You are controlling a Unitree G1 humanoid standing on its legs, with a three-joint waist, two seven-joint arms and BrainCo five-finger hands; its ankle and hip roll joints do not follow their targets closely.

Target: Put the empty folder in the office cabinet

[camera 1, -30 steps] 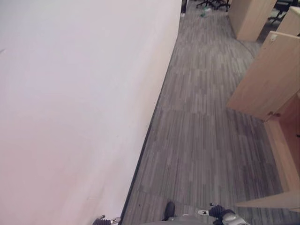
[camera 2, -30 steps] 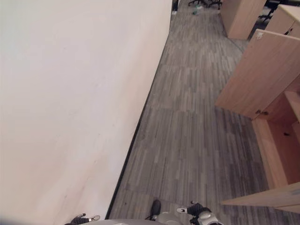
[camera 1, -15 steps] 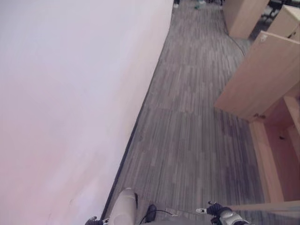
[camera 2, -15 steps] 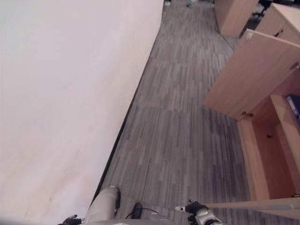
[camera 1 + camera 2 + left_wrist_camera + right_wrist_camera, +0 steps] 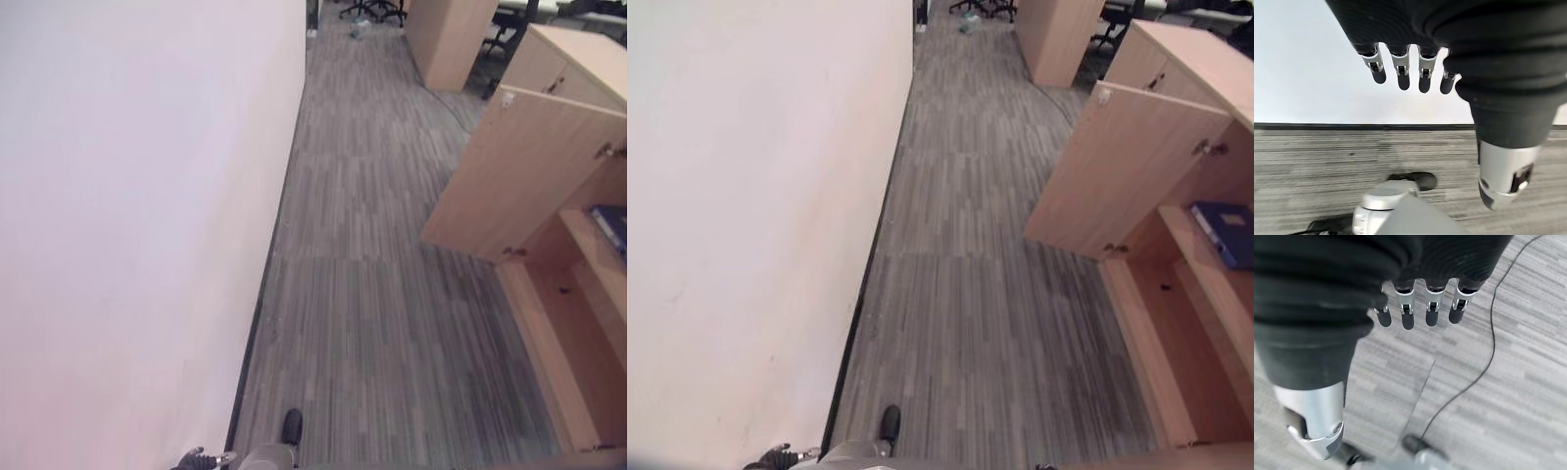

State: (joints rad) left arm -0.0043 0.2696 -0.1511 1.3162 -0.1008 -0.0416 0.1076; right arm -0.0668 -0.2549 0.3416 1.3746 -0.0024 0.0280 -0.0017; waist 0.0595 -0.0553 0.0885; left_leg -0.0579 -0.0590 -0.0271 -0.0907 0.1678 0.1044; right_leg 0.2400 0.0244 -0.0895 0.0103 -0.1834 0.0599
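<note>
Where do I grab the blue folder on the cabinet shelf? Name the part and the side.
Probably the folder by its edge nearest the open front of the cabinet, coming from the aisle side: it lies flat on the shelf, so fingers can best pinch an exposed edge.

The left hand (image 5: 1415,68) hangs down with straight, loose fingers. The right hand (image 5: 1415,303) hangs the same way, holding nothing.

Grey striped floor (image 5: 989,255), blue folder (image 5: 1225,230).
</note>
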